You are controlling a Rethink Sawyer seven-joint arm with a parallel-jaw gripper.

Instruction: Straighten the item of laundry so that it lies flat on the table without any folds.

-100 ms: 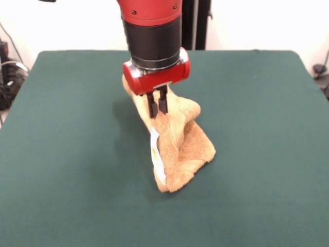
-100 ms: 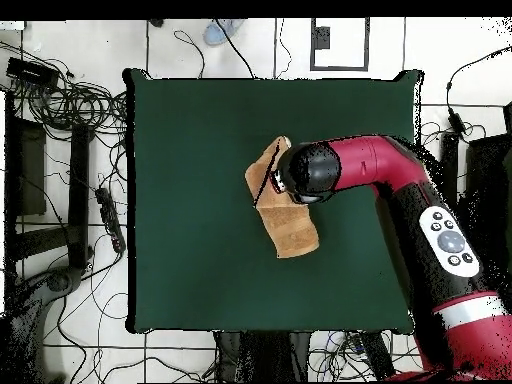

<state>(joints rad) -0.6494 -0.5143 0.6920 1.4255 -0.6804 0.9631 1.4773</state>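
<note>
The item of laundry [image 1: 181,146], an orange-tan terry towel, stands bunched and folded near the middle of the dark green table [image 1: 61,154]. Its upper part is pulled up into a peak and its lower end rests on the felt. A white label [image 1: 156,157] runs down its left edge. My gripper [image 1: 158,104] comes down from above with its two black fingers shut on the towel's raised top. In the overhead view the towel [image 2: 287,228] pokes out on both sides of the arm's wrist [image 2: 308,172], which hides the fingers above the table [image 2: 190,250].
Cables and boxes [image 2: 60,150] lie on the floor beside the table in the overhead view. A dark stand [image 1: 198,23] rises behind the table's far edge. Green felt surrounds the towel on every side.
</note>
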